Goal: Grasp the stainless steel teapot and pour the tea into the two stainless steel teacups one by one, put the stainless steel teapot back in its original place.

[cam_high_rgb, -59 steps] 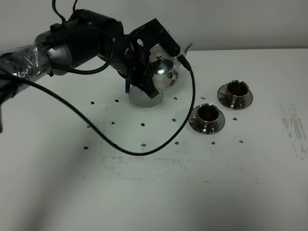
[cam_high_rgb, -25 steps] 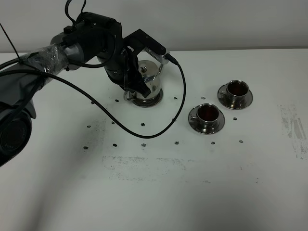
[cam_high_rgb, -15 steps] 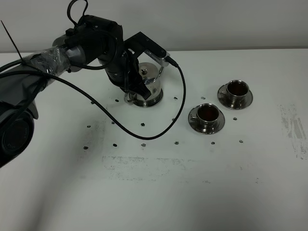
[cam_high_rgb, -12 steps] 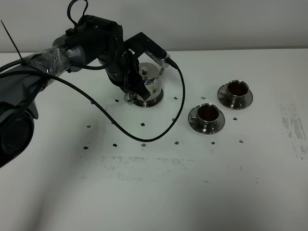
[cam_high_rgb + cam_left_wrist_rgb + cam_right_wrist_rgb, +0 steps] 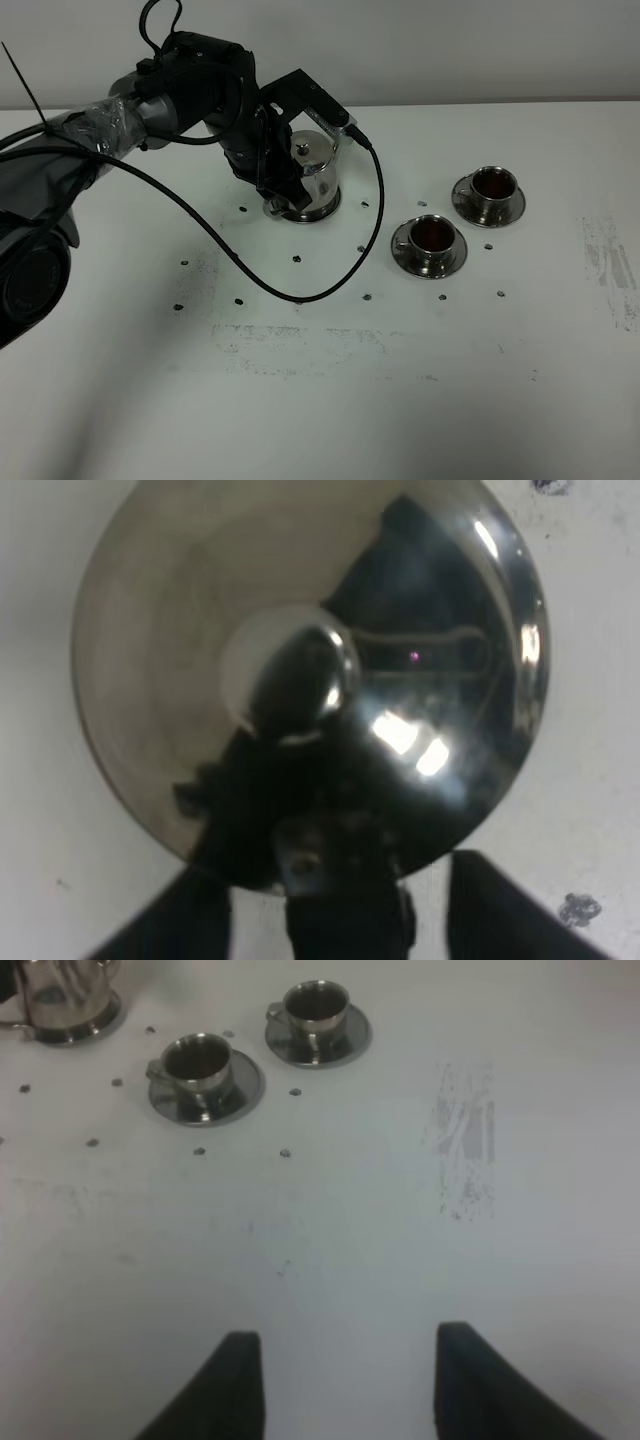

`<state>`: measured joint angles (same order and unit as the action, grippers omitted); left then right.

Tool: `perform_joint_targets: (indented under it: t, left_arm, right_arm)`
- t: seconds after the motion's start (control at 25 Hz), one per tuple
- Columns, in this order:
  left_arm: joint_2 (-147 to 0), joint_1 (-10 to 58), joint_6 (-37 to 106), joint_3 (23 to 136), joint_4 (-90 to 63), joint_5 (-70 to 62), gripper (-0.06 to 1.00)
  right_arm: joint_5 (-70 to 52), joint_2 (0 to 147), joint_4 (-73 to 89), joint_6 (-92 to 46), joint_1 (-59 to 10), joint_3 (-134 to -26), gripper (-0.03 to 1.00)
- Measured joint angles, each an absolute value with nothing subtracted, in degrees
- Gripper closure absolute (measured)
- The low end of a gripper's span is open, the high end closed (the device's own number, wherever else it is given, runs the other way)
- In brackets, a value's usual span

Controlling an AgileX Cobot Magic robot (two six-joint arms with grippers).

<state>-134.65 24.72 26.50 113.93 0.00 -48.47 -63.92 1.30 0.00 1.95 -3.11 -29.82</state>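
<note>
The wide white desk (image 5: pixel 330 400) carries everything, and the shiny rounded stainless steel teapot (image 5: pixel 312 170) with its domed knobbed lid stands upright on its round steel base saucer (image 5: pixel 322 212) toward the far left of the desk. The left gripper (image 5: pixel 335 900) sits at the pot's handle side. In the left wrist view its dark fingers (image 5: pixel 200 915) stand spread to either side of the handle rather than pinching it, so the pot appears to be let go.

The main risk, as a judgement, lies in the withdrawal: a finger catching the loop handle while the arm lifts away could drag or tip the pot off its saucer and spill what remains. The black cable (image 5: pixel 300 290) looping across the desk in front of the pot could also snag or sweep as the arm pulls back.

The two small stainless steel teacups (image 5: pixel 432 236) and (image 5: pixel 491 186) on their saucers sit well apart from the pot, to its right, both holding dark liquid. They stay out of the arm's way only if it retreats leftward or upward.

The right gripper (image 5: pixel 345 1385) hangs over bare desk near the front, its fingers fairly wide open and holding nothing. Open room lies to the left and front; the far desk edge is near behind the pot.
</note>
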Motion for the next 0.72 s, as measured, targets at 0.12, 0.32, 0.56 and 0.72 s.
perform_joint_targets:
  t: [0.12, 0.32, 0.56, 0.72]
  left_arm:
    - [-134.1, 24.7, 26.4, 113.9, 0.0, -49.1, 0.33]
    - [-129.5, 24.7, 26.4, 113.9, 0.0, -52.8, 0.29]
    - [-120.6, 24.7, 26.2, 113.7, 0.0, -58.6, 0.29]
    - [-112.0, 24.7, 25.8, 104.2, 0.0, -55.2, 0.31]
  right_arm:
    - [-63.9, 1.3, 0.0, 1.9, -3.1, -29.8, 0.55]
    - [-63.9, 1.3, 0.0, 1.9, -3.1, -29.8, 0.55]
    - [-63.9, 1.3, 0.0, 1.9, -3.1, -29.8, 0.55]
    - [-63.9, 1.3, 0.0, 1.9, -3.1, -29.8, 0.55]
